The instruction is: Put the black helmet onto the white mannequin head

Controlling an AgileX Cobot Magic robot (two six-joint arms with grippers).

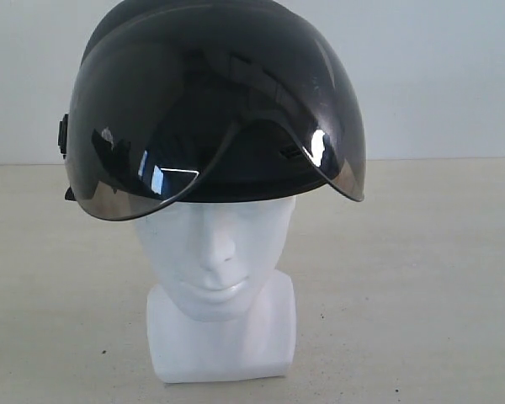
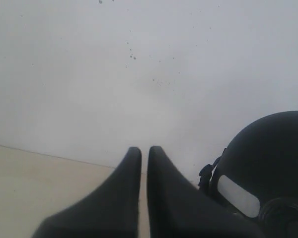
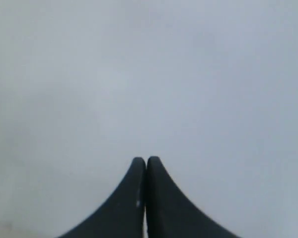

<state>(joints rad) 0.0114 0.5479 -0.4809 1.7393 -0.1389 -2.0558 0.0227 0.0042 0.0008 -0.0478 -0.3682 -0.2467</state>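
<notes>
The black helmet (image 1: 210, 93) sits on top of the white mannequin head (image 1: 219, 252) in the exterior view, its smoky visor hanging over the forehead and eyes. Nose, lips and the blocky neck base show below it. Neither arm appears in that view. In the left wrist view my left gripper (image 2: 144, 151) is shut with nothing between its fingers, and the helmet's (image 2: 273, 163) shell lies beside it, apart from the fingers. My right gripper (image 3: 145, 161) is shut and empty, facing a bare pale wall.
The mannequin stands on a beige tabletop (image 1: 421, 286) in front of a plain white wall (image 1: 446, 76). The wall in the left wrist view carries small dark specks (image 2: 131, 55).
</notes>
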